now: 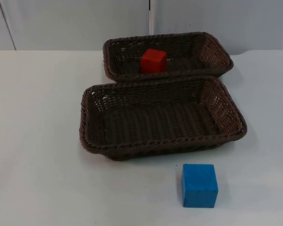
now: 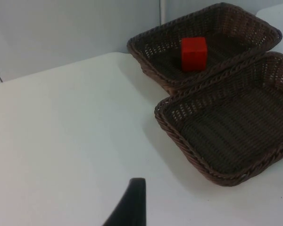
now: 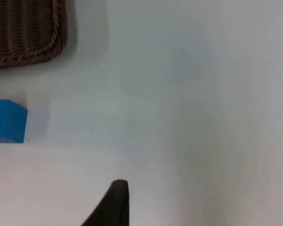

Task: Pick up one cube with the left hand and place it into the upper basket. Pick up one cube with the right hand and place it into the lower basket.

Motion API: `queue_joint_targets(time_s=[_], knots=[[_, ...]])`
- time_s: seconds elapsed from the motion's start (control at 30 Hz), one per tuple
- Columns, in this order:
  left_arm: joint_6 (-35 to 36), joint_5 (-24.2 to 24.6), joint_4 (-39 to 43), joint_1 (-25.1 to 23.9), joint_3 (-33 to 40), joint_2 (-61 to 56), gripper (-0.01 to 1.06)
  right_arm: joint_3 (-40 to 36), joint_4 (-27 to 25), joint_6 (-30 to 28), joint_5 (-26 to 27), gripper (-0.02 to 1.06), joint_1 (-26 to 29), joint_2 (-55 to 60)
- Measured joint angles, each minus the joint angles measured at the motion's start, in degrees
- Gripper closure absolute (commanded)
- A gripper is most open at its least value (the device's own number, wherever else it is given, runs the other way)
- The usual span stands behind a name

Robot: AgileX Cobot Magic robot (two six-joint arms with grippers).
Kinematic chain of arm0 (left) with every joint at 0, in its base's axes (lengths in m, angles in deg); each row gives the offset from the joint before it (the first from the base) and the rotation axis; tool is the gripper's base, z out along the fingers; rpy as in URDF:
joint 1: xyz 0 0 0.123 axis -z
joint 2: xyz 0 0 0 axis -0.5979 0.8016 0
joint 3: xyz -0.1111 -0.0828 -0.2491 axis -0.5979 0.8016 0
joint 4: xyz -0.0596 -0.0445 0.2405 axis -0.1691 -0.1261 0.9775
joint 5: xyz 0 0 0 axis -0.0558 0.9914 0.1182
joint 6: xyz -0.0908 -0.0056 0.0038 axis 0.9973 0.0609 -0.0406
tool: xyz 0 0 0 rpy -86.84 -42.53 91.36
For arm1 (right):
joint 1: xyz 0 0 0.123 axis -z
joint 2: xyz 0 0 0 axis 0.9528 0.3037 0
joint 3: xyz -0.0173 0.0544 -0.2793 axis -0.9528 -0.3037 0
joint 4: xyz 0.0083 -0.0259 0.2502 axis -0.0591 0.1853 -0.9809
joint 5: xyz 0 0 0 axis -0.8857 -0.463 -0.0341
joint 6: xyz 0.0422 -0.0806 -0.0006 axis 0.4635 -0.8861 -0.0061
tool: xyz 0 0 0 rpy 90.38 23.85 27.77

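A red cube (image 1: 153,60) (image 2: 194,53) lies inside the upper brown wicker basket (image 1: 118,44) (image 2: 146,63) at the back of the table. In front of it, touching it, stands the lower basket (image 1: 87,122) (image 2: 179,143) with nothing inside. A blue cube (image 1: 199,185) (image 3: 7,121) rests on the white table just in front of the lower basket's right half. My left gripper (image 2: 132,207) hangs over bare table to the left of the baskets. My right gripper (image 3: 115,202) hangs over bare table beside the blue cube, apart from it, with a corner of the lower basket (image 3: 28,33) beyond.
White table top (image 1: 37,141) spreads wide to the left and right of the baskets and in front of them. The grey partition wall (image 1: 75,23) closes the back, right behind the upper basket.
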Motion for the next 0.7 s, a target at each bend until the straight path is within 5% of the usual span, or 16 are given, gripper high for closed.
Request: queue_joint_targets(time_s=[0.3, 0.7], knots=[[0.0, 0.0, -0.4, 0.0, 0.0, 0.0, 0.15, 1.8, -0.6, -1.9, 1.0, 0.01, 0.0, 12.0], [0.0, 0.0, -0.6, 0.0, 0.0, 0.0, 0.15, 2.0, -9.5, -8.1, 7.4, 0.01, -2.2, 26.7]])
